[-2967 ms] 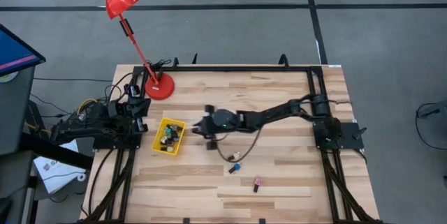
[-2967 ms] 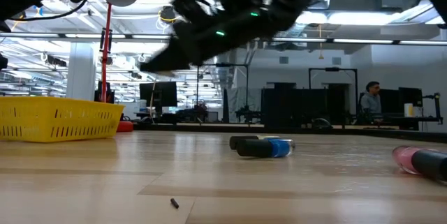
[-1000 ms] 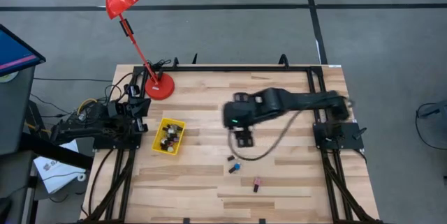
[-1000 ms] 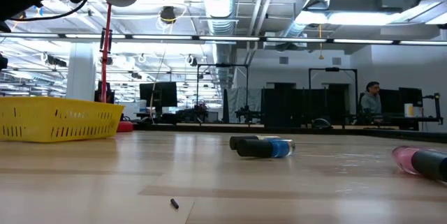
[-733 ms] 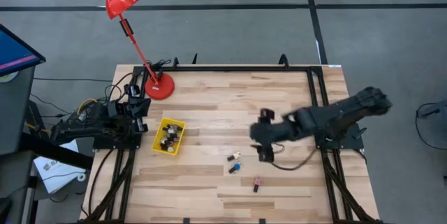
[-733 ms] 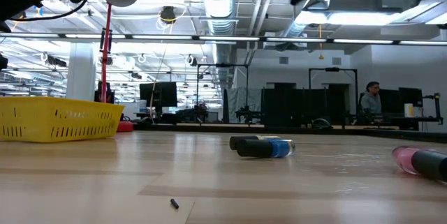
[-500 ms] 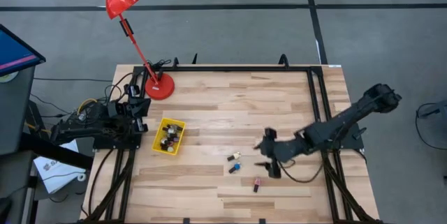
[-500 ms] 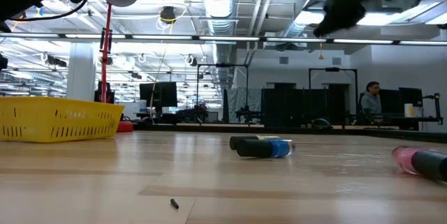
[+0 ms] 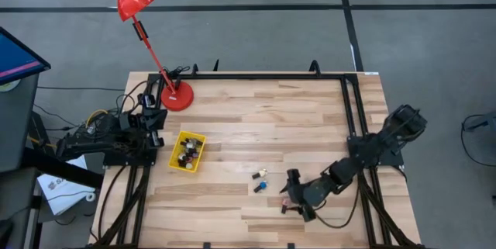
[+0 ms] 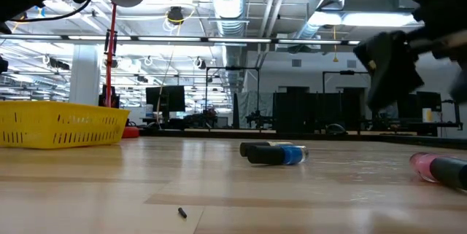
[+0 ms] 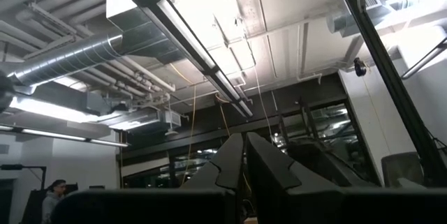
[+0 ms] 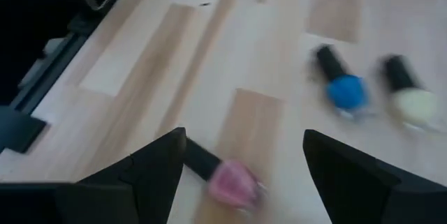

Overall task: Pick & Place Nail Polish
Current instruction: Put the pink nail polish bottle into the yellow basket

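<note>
A pink nail polish bottle (image 9: 284, 205) with a dark cap lies on its side near the table's near edge; it also shows in the low view (image 10: 438, 168). My right gripper (image 9: 291, 195) hovers open just above it. In the right wrist view its fingers stand on either side of the bottle (image 12: 227, 182), apart from it. A blue bottle (image 9: 260, 186) and a pale bottle (image 9: 260, 174) lie a little to the left. A yellow basket (image 9: 187, 150) holds several bottles. My left gripper (image 9: 155, 121) waits shut at the left edge.
A red desk lamp stands on its round base (image 9: 178, 96) at the far left corner. Black rails (image 9: 353, 117) run along the table's sides. Bare wood lies between the basket and the loose bottles. A person (image 10: 388, 103) is in the room far behind.
My right gripper has swept from the table's middle toward the right and near edges and come down over the pink bottle, moving to the upper right in the low view. The bottles and the basket have stayed where they were.
</note>
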Controlling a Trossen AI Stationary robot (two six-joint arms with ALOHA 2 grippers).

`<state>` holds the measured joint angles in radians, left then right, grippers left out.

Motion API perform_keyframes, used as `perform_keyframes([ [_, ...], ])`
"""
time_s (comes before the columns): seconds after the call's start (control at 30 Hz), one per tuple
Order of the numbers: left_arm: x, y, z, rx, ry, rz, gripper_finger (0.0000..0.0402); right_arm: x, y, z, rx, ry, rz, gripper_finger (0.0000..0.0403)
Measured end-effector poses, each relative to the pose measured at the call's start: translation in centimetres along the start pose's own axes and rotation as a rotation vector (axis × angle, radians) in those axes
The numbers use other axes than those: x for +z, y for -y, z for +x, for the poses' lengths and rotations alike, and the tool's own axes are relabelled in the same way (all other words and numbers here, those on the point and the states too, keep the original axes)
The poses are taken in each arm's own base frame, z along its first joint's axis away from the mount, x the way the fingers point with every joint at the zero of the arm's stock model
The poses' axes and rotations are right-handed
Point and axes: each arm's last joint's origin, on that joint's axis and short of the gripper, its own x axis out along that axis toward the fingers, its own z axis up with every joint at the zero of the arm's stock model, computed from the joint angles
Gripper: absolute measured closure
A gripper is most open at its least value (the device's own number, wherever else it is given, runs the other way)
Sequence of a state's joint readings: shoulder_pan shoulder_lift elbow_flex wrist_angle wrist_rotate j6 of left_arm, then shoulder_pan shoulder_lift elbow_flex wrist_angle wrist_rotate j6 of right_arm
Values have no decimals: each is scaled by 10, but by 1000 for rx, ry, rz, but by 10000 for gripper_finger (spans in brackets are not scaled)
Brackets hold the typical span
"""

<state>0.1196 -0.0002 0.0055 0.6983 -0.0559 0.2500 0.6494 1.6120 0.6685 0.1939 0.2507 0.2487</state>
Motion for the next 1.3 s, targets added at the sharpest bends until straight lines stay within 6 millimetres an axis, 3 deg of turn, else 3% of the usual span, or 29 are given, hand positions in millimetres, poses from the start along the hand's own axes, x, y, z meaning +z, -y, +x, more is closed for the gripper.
perform_keyframes([
  [0.2, 0, 0, 0, 0, 0, 0, 387, -14, -8, 27, 59, -23, -81, 122],
  [0.5, 0, 0, 0, 0, 1, 0, 387, -30, -10, 45, 59, -88, -88, 128],
  [0.63, 0, 0, 0, 0, 0, 0, 387, -30, -10, 46, 64, -84, -86, 170],
  [1.0, 0, 0, 0, 0, 1, 0, 387, -28, -5, 48, 56, -76, -82, 352],
  [1.3, 0, 0, 0, 0, 1, 0, 387, -4, 17, 55, 4, 22, -66, 358],
])
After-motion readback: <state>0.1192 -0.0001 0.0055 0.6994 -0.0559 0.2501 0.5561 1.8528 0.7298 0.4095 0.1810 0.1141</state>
